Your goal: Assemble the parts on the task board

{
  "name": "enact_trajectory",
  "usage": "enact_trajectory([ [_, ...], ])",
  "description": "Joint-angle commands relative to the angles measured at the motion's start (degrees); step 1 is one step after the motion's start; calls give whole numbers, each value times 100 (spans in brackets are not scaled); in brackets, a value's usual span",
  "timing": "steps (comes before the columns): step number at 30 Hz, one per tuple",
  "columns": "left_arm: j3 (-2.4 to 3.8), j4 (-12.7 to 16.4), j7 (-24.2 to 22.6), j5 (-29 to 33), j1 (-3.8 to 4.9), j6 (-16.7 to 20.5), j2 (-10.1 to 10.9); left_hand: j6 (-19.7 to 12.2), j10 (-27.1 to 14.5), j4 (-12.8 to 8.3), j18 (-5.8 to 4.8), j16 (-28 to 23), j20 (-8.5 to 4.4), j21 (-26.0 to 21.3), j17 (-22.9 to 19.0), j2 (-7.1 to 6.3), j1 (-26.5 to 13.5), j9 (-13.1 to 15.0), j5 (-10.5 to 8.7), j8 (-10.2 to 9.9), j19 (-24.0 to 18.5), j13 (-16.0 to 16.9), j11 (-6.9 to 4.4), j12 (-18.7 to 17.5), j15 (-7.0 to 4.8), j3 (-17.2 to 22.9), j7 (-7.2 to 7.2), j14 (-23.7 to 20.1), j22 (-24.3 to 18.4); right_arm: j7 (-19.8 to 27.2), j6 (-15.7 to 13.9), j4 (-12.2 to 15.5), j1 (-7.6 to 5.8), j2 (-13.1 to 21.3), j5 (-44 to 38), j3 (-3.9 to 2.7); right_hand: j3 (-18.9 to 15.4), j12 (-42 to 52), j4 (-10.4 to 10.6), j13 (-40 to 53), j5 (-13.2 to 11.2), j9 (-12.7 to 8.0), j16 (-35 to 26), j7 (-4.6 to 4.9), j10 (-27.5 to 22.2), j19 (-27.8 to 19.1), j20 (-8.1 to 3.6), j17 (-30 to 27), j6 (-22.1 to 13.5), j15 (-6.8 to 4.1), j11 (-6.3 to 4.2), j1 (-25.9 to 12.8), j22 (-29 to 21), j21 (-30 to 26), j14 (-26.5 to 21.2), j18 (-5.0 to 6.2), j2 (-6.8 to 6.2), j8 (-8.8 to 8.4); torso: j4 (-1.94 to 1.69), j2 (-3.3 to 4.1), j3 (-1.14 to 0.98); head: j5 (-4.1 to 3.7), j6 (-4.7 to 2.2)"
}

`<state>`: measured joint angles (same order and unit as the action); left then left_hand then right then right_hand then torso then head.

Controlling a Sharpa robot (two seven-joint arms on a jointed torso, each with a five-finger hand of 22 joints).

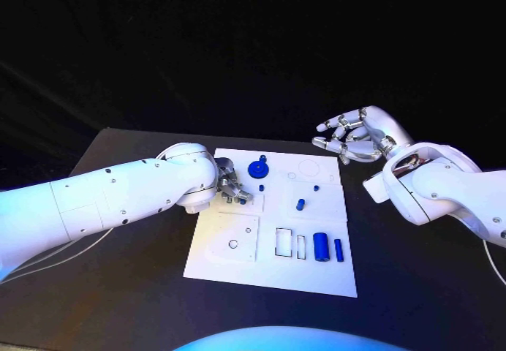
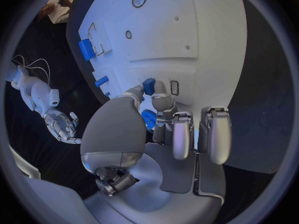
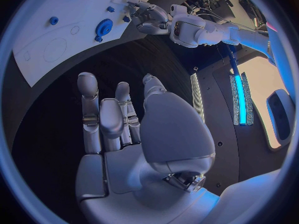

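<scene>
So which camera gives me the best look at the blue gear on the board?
The head view: the blue gear lies unobstructed on the task board, beside the left hand. The right wrist view shows it small near the rim. In the left wrist view that hand's fingers partly hide a blue toothed piece, probably the gear.

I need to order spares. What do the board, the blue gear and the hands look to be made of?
Board: likely hard plastic, matte white, with crisp cut-out pockets and no glare. Blue gear: probably moulded or printed plastic, uniform saturated blue with a dull sheen. Left hand and right hand: silver shells with soft highlights, metal or metallic-coated plastic; the pictures cannot settle which.
</scene>
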<state>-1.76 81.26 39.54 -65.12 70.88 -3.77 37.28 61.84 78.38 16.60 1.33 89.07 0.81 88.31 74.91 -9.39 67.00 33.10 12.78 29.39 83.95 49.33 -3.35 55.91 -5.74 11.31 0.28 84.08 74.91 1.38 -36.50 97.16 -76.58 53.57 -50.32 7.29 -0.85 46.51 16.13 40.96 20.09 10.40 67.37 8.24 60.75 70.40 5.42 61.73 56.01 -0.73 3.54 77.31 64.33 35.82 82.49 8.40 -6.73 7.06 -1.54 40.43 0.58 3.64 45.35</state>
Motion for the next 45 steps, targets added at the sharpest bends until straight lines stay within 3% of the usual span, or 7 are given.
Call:
enact_trajectory([
  [1, 0, 39, 87, 53, -8, 22, 29, 16, -2, 7, -70, 28, -45, 16, 1409, 39, -68, -7, 1, -34, 454, 7, 13, 20, -46, -119, 32, 564, 1290, 0, 84, -2, 3, -4, -44, -1, 28, -19, 5, -6, 26, 6, -33, -16, -15, 42, -3, -4, -14, -12, -24, 19, -2, -21, -16, 70, 27, 27, 1, -6, 2, 2, -11],
  [10, 81, 85, 22, 398, 0, 157, 105, -66, -146, 5, -37, -64, -39, -71, 1266, 146, -102, -30, 11, -91, 371, -223, 45, -195, -21, -452, 69, 524, 1172, 5, 72, -48, 11, -32, -65, -1, 27, -18, 10, -9, 23, 6, -33, -16, -13, 43, -4, -2, -14, -13, -23, 13, -4, -24, -14, 70, 29, 27, -8, -25, -1, 14, -44],
  [16, 173, 153, -7, 487, 39, 214, 159, -83, -173, 12, -35, -71, -36, -76, 1256, 167, -117, -31, 13, -98, 367, -255, 56, -223, -12, -529, 81, 521, 1166, 3, 71, -98, 17, -57, -44, -1, 27, -18, 10, -9, 23, 6, -33, -16, -13, 43, -4, -2, -14, -13, -23, 13, -4, -24, -14, 70, 29, 27, -8, -29, -2, 36, -74],
  [26, 249, 140, -3, 683, 282, 105, 272, -204, -367, 2, 5, -118, -17, -182, 1186, 225, -33, -54, 23, -160, 267, -547, 104, -485, 27, -732, 134, 501, 1026, 3, 72, -157, 21, -84, -9, 0, 28, -17, 13, -12, 23, 6, -46, -16, -11, 40, -4, -16, -15, -13, -23, 10, -12, -41, -17, 73, 34, 27, -12, -33, -4, 68, -127],
  [30, 256, -27, -2, 688, 423, -109, 270, -616, -830, -10, 38, -125, 46, -283, 1178, 343, 258, -223, 40, -452, 176, -1218, 256, -1109, 146, -760, 322, 498, 900, 2, 72, -172, 21, -84, -6, 0, 28, -17, 16, -15, 23, 6, -44, -16, -9, 38, -5, -13, -17, -13, -23, 7, -17, -51, -16, 74, 37, 27, -15, -33, -3, 79, -152],
  [36, 257, -483, -47, 620, 600, -292, 98, -699, -893, 8, 43, -117, 98, -299, 1188, 366, 348, -316, 39, -550, 163, -1242, 316, -1117, 201, -752, 388, 500, 883, -3, 67, -195, 22, -88, -4, 0, 28, -17, 16, -15, 23, 6, -44, -16, -9, 38, -5, -13, -17, -13, -23, 7, -17, -51, -16, 74, 37, 27, 0, -20, -5, 99, -190],
  [45, 253, -1145, -47, 484, 662, -432, -260, -743, -911, 17, 10, -80, 146, -209, 1243, 375, 269, -423, 26, -637, 251, -1254, 360, -1077, 244, -867, 435, 516, 1006, 3, 70, -196, 22, -99, 16, 0, 24, -16, 21, -17, 22, 6, -46, -15, -7, 39, -5, -15, -19, -13, -22, -1, -19, -55, -15, 74, 37, 27, -18, -20, -5, 118, -204],
])
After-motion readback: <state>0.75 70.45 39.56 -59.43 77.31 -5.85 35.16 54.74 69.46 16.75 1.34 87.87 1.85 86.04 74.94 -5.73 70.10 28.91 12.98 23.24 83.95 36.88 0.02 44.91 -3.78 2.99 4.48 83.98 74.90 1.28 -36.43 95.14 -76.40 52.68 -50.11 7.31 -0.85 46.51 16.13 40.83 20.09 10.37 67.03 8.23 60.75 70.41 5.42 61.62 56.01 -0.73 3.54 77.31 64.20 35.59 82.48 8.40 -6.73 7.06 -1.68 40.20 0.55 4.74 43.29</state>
